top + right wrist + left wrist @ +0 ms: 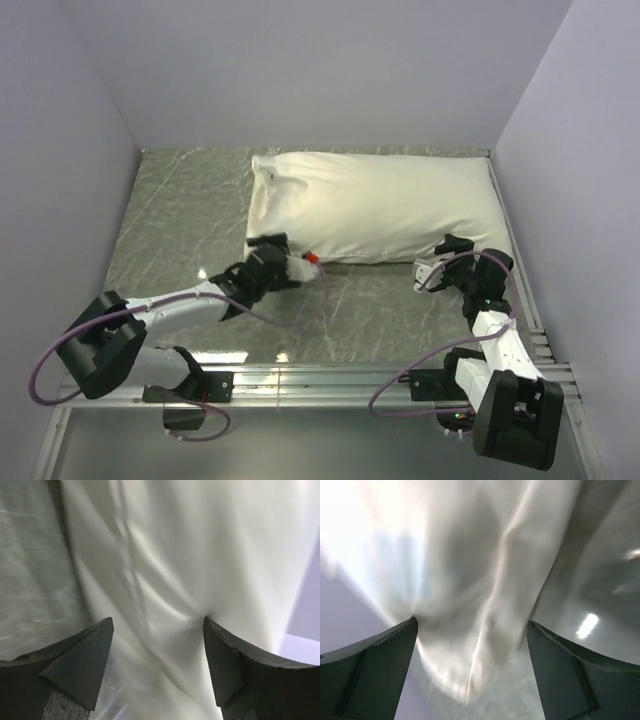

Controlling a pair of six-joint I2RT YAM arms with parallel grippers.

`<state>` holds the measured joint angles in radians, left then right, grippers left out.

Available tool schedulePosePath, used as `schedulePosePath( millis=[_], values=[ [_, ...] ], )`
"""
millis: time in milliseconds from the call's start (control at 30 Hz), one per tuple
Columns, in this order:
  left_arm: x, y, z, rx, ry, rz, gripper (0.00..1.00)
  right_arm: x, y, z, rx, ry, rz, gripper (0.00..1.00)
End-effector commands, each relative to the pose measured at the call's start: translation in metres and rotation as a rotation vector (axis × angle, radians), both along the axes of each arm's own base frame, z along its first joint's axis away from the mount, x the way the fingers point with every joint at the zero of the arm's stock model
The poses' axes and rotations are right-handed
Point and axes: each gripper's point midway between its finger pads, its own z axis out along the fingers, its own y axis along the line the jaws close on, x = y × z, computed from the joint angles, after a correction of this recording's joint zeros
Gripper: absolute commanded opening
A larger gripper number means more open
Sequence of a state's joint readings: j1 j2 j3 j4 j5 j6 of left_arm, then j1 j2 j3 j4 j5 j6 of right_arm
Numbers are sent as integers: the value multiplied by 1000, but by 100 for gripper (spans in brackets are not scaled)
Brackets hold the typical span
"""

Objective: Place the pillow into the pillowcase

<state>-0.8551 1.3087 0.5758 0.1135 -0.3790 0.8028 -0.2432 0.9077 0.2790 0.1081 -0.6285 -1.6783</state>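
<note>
The pillowcase (380, 205), cream and plumped full, lies lengthwise across the far half of the table (180, 230), its right end close to the right wall (570, 150). From my seat at the controls I cannot tell any bare surface of the pillow apart from the cloth around it; the whole bundle reads as one stuffed, slightly yellowish cushion.

The left gripper (268, 243) sits at the bundle's near-left corner. In its wrist view I see both dark fingers (380, 660) spread wide, a hanging fold of pale cloth filling the gap between them and the left tip just touching the fabric. The claw is open, clamped on nothing.

The right gripper (440, 255) stands at the near edge of the bundle, toward its right end. Its own camera shows me the same picture: fingers (250, 670) parted, wrinkled cream cloth between them, the right tip dimpling the fabric where creases fan out. I read it as open too.

A small red mark (312, 258) shows on the left wrist. Purple cables (40, 375) loop from both arms toward the bases at the near rail (330, 378).
</note>
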Motion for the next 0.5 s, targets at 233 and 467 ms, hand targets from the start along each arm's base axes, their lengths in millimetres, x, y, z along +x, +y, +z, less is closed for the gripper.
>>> schedulePosePath(
  millis=[233, 467],
  values=[
    [24, 25, 41, -57, -141, -60, 99, 26, 5, 23, -34, -128, 37, 79],
    [56, 2, 11, -7, -170, -97, 98, 51, 5, 28, 6, -137, -62, 43]
  ],
)
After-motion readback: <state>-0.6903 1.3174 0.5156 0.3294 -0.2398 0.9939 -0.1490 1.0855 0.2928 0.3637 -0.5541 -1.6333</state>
